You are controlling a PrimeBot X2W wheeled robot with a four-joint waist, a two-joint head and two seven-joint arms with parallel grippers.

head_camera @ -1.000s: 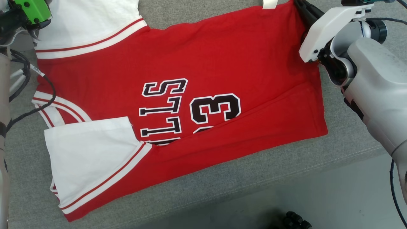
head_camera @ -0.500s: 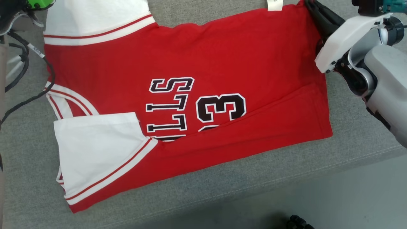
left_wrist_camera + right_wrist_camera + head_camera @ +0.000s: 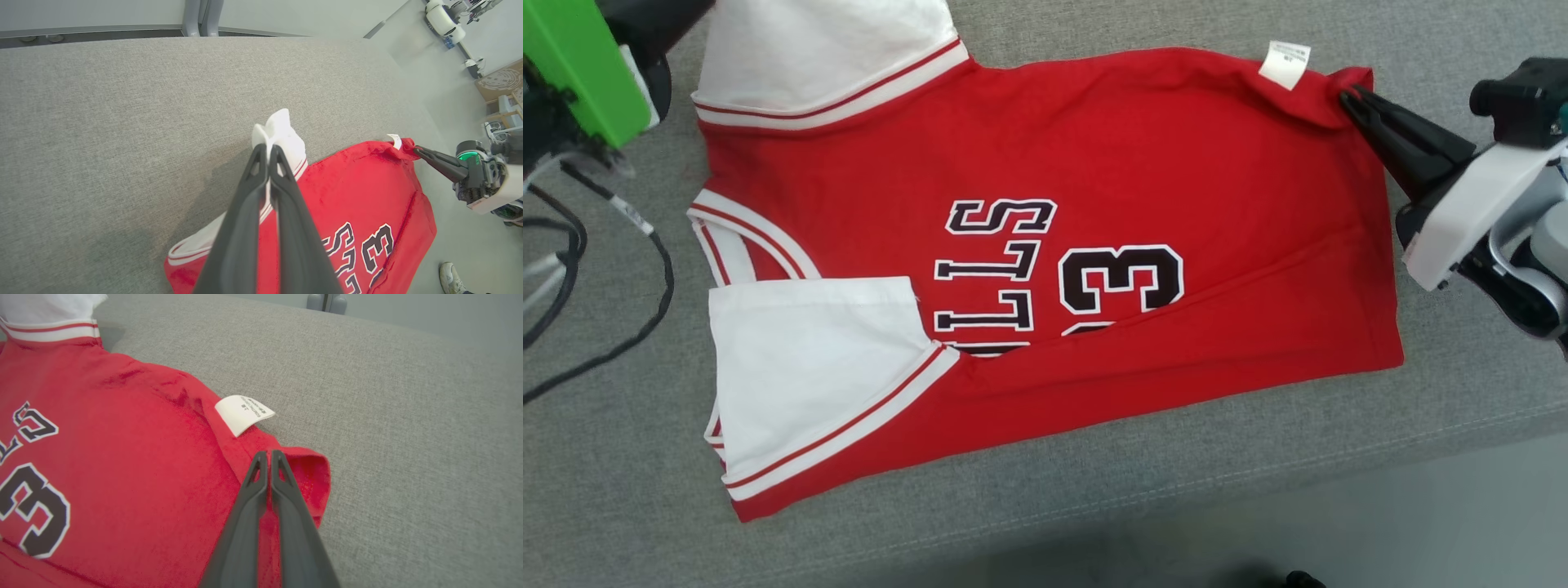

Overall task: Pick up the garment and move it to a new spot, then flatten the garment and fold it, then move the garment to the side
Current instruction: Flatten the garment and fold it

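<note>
Grey tabletop (image 3: 1094, 506) underneath. Red shirt (image 3: 1094, 163) spread across centre frame, lower edge folded up. My left hand (image 3: 267, 149), upper left, clamped on the white sleeve (image 3: 282, 130). My right hand (image 3: 269, 455), upper right, clamped on the red hem corner. White label (image 3: 244, 413) just beside it.

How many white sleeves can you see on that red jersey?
2. The far sleeve is pinched in the left gripper; the near sleeve lies folded onto the jersey body.
</note>
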